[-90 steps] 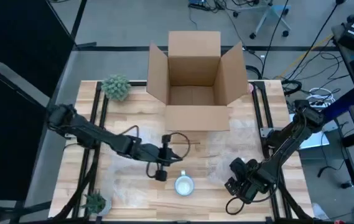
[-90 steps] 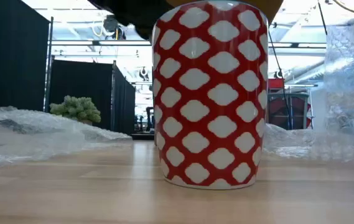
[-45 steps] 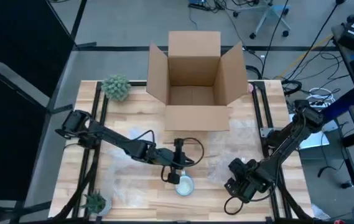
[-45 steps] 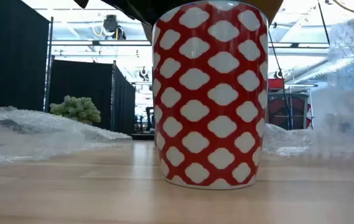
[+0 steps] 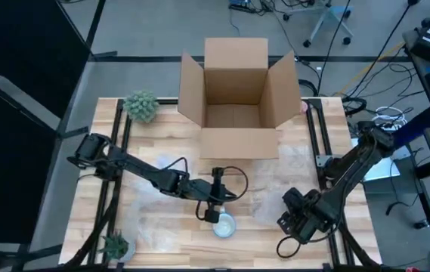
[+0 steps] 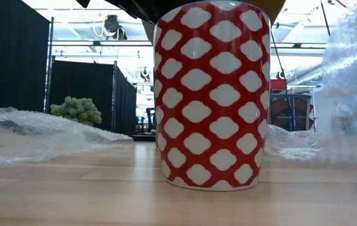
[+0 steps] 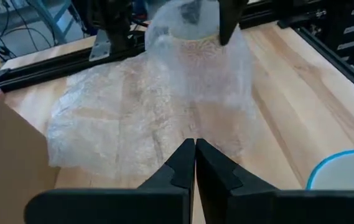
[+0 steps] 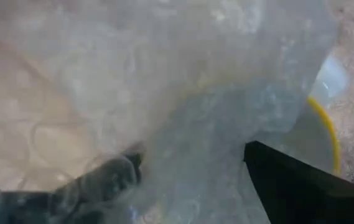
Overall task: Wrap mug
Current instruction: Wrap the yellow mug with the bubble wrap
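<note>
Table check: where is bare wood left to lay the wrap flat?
Bare wood shows between the big plant and the box, and along the near edge right of the mug. Bubble wrap covers the middle; left claw crowds the mug, right claw holds the wrap.

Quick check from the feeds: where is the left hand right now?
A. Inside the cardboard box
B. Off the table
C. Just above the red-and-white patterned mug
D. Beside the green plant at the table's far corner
C: the overhead view shows the left hand at the rim of the red-and-white patterned mug.
</note>
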`<state>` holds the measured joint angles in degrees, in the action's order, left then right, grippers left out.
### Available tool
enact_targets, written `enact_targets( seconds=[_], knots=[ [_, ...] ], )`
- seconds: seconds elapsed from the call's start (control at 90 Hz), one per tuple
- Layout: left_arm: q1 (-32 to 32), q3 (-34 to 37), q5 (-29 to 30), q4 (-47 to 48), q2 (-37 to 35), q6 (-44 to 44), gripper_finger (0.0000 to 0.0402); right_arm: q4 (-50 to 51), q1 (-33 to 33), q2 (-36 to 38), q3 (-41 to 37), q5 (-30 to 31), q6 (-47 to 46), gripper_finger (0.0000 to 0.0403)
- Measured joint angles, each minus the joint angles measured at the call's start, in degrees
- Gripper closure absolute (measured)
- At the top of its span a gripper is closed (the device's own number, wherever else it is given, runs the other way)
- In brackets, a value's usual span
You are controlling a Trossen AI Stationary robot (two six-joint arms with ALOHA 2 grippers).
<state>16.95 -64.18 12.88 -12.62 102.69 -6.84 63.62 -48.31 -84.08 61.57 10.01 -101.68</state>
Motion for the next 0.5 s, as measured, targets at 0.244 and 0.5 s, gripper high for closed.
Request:
enact_targets(
  seconds=[0.244, 0.5],
  knots=[
    [0.0, 0.0, -0.22, 0.05, 0.0, 0.07, 0.0402, 0.8, 0.21, 1.32, 0.38, 2.23, -0.35, 0.0149],
    [0.0, 0.0, -0.28, 0.34, 0.0, 0.1, 0.0402, -0.27, 0.26, 1.32, 0.38, 1.87, 0.34, 0.0149]
  ],
)
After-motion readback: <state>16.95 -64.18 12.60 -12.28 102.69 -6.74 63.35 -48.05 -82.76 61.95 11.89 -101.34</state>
